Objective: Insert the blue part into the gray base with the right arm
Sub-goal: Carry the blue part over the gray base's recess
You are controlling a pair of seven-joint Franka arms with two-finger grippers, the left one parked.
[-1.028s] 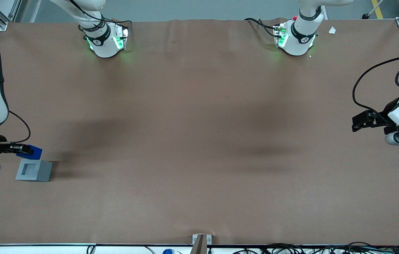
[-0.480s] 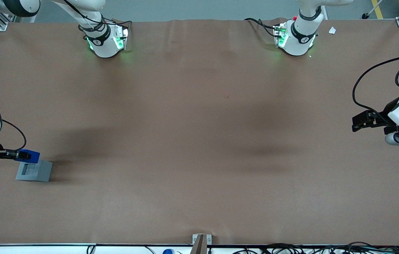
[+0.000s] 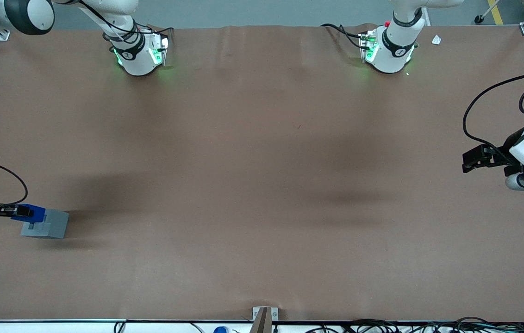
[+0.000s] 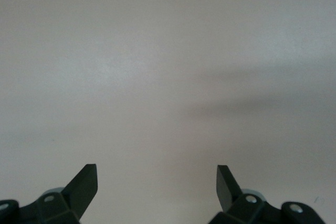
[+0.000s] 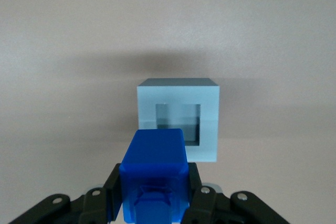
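The gray base (image 3: pixel 49 225) sits on the brown table at the working arm's end, its square recess facing up. It also shows in the right wrist view (image 5: pixel 177 120), with the recess partly covered. My right gripper (image 3: pixel 16 211) is shut on the blue part (image 3: pixel 33 213) and holds it just above the base's top edge, overlapping the recess. In the right wrist view the blue part (image 5: pixel 153 174) is clamped between the two black fingers (image 5: pixel 200 192) of the gripper (image 5: pixel 153 192).
The brown table (image 3: pixel 262 185) spreads wide toward the parked arm's end. Two arm bases (image 3: pixel 139 51) stand along the table edge farthest from the front camera. A small metal bracket (image 3: pixel 264 314) sits at the nearest edge.
My right gripper has moved with the blue part toward the front camera and down, from beside the gray base to over its recess.
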